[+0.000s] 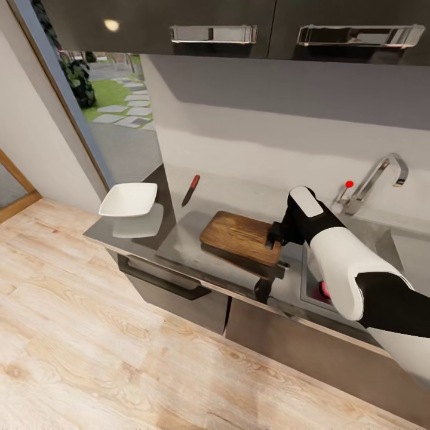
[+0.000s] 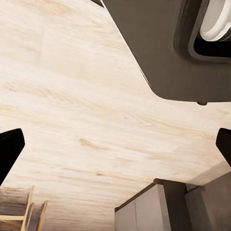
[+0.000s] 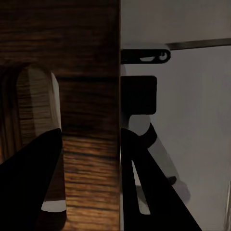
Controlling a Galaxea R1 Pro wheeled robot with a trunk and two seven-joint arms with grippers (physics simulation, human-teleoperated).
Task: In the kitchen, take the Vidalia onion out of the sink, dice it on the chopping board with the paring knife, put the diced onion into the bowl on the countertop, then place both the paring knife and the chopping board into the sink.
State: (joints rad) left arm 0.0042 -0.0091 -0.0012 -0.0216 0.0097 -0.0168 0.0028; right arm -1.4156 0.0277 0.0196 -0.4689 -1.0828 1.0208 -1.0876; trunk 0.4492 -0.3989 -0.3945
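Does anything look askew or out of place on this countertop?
Yes: the chopping board is tilted, its right end raised off the countertop in the right gripper. The paring knife and bowl lie flat and undisturbed.

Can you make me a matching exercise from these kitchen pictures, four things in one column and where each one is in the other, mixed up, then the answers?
Things:
1. bowl
2. paring knife
3. chopping board
4. tap

Places:
A. behind the sink, at the wall
B. at the countertop's left end
C. held at one edge by the right gripper
D. flat on the countertop between bowl and board, near the wall

Pairs: 1-B, 2-D, 3-C, 4-A
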